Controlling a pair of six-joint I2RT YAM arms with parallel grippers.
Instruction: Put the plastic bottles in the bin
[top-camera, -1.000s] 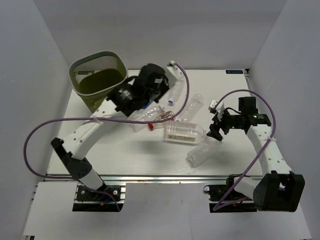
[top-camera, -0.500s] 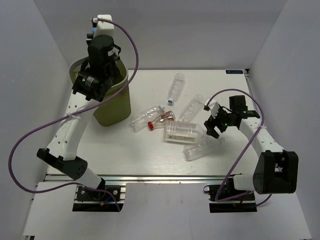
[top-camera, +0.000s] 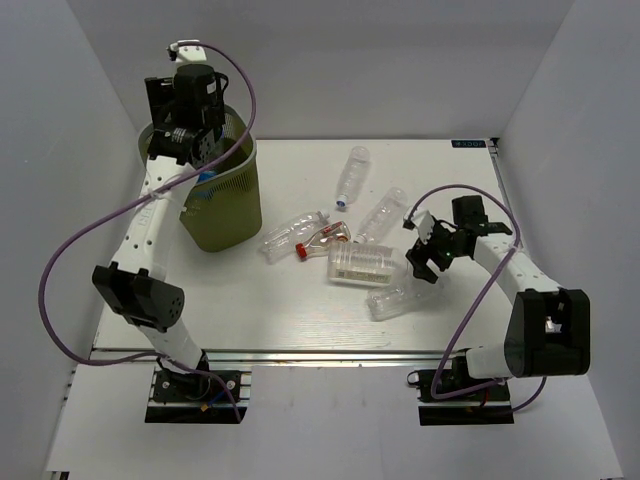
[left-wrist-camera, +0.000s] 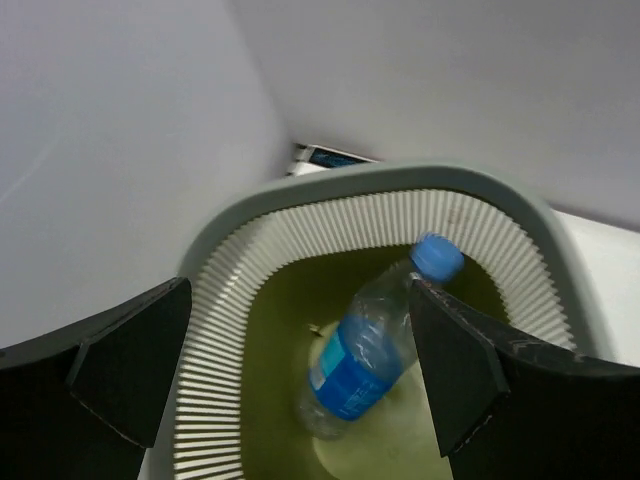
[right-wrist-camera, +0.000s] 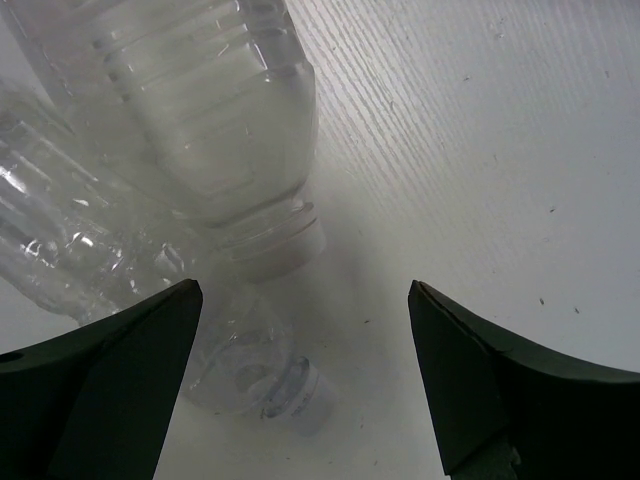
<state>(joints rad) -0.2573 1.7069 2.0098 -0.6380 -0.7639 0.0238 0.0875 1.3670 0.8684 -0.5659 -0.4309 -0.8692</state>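
The left gripper (left-wrist-camera: 297, 372) is wide, the blue-labelled bottle (left-wrist-camera: 362, 368) below it in the bin (left-wrist-camera: 232, 262). The right gripper (right-wrist-camera: 300, 382), also wide, straddles two bottle necks

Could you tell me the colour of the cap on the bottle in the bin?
Blue; the cap shows best in the left wrist view.

We see the left gripper (top-camera: 182, 110) over the bin (top-camera: 230, 215), blocking its mouth from above. Bottles (top-camera: 365, 262) crowd mid-table just ahead of the right gripper (top-camera: 420, 268); the table (top-camera: 260, 310) lies bare at near left.
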